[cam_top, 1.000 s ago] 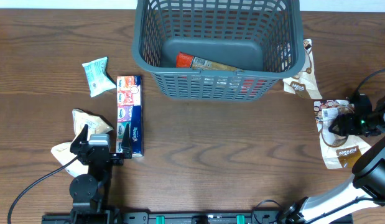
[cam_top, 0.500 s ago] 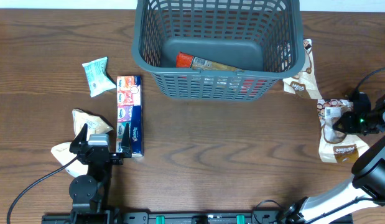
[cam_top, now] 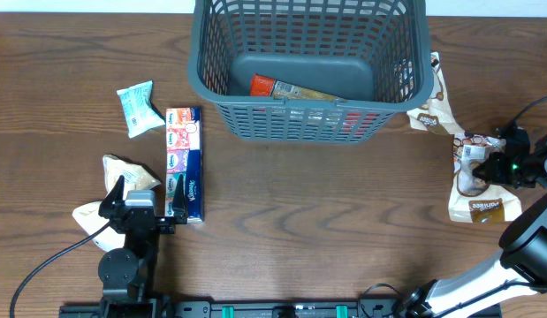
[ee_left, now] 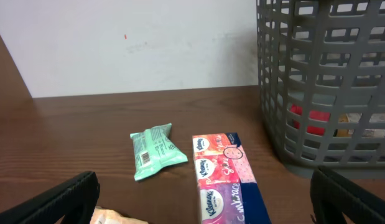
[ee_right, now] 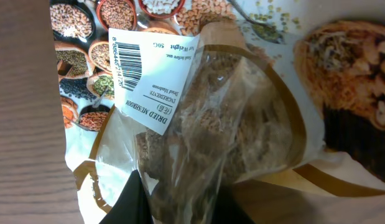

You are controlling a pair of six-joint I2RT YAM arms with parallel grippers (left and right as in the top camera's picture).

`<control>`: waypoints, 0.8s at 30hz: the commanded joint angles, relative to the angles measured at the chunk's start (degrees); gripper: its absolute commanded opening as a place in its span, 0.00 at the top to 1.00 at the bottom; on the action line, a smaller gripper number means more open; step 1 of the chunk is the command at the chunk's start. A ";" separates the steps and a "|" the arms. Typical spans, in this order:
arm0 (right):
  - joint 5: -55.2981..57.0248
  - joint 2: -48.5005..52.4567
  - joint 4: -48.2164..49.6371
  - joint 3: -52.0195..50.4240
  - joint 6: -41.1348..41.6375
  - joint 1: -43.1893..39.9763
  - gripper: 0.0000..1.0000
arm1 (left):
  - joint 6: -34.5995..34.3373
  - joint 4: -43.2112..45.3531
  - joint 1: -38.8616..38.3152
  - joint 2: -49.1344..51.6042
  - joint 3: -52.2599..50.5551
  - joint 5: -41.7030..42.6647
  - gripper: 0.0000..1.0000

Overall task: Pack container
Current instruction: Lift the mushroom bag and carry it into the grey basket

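Note:
The container (cam_top: 202, 79), a dark grey lattice basket, stands at the back centre with a red-and-orange packet (cam_top: 291, 88) on its floor; its wall (ee_left: 323, 81) fills the right of the left wrist view. At the far right my right gripper (cam_top: 485, 166) is shut on a dried mushroom packet (cam_top: 481, 199), whose clear film is bunched between the dark fingers (ee_right: 133, 202). That packet (ee_right: 198, 112) fills the right wrist view around the gripper (ee_right: 183, 208). My left gripper (cam_top: 146, 205) stands open at the front left, holding nothing, as the left wrist view (ee_left: 204, 205) shows.
A Kleenex tissue pack (cam_top: 184, 163) (ee_left: 223, 174) lies left of the basket, a green packet (cam_top: 138, 108) (ee_left: 156, 149) beyond it. A beige packet (cam_top: 123, 172) lies by the left gripper. Another brown-and-white packet (cam_top: 435, 106) leans at the basket's right side.
My right gripper has closed on the dried mushroom packet, bunching it and drawing its top up. The packet beside the basket shifted slightly. The left arm has not moved.

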 commanded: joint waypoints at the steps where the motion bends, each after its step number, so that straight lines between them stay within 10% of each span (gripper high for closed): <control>1: -3.02 -3.34 0.28 1.44 2.89 0.70 0.99 | 0.70 0.24 0.02 0.02 -0.96 -0.61 0.01; 24: -1.79 -27.98 13.27 15.69 23.78 13.33 0.99 | 0.68 0.24 0.02 0.02 -0.96 -0.59 0.01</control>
